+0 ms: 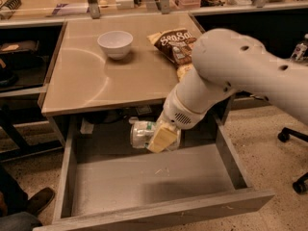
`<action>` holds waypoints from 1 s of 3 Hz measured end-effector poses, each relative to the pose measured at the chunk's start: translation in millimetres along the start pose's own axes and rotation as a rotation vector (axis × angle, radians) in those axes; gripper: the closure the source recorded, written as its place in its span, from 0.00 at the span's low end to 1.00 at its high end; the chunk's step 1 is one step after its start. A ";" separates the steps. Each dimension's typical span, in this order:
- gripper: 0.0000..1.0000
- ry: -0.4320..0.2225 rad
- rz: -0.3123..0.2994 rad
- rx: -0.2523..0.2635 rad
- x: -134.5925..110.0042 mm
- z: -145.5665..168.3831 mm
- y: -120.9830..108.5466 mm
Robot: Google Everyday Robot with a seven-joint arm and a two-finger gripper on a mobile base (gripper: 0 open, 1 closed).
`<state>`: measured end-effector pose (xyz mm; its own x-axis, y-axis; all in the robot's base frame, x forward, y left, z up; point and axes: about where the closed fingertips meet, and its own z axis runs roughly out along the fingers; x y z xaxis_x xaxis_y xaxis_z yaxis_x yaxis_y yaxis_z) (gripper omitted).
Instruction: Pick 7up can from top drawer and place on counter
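7up can [140, 133]: lying on its side, gripped, hanging over the far part of the drawer floor, just below the counter's near edge, not touching either.

Gripper [155, 134]: clamping narrowly on the can, a tan finger pad [162, 137] pressing across its near right side, silver end facing left.

Arm [226, 69]: reaching in from the right, thick and white, passing over the counter's near right corner and sloping down to the can.

Top drawer [154, 179]: standing pulled out towards the near side, showing a flat grey floor, low side walls and a plain front panel.

Counter [91, 81]: spreading beige-tan above the drawer, catching a pale curved sheen on the left.

White bowl [115, 43]: sitting upright on the far part of the counter.

Chip bag [172, 43]: lying right of the bowl, partly hidden by the arm.

Side shelves [21, 57]: running dark along the left.

Room floor [269, 143]: showing speckled stone on the right, carrying a black chair base [294, 137].

Shoe [36, 200]: resting at the near left.
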<state>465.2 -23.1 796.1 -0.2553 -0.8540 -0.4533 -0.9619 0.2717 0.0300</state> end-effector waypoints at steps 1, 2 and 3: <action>1.00 0.010 -0.013 0.012 -25.8 -25.8 -10.7; 1.00 0.030 -0.022 0.006 -56.4 -36.9 -26.4; 1.00 0.071 -0.053 -0.031 -123.2 -28.6 -53.0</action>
<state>544.9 55.0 875.9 -0.2090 -0.8965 -0.3907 -0.9766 0.2121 0.0357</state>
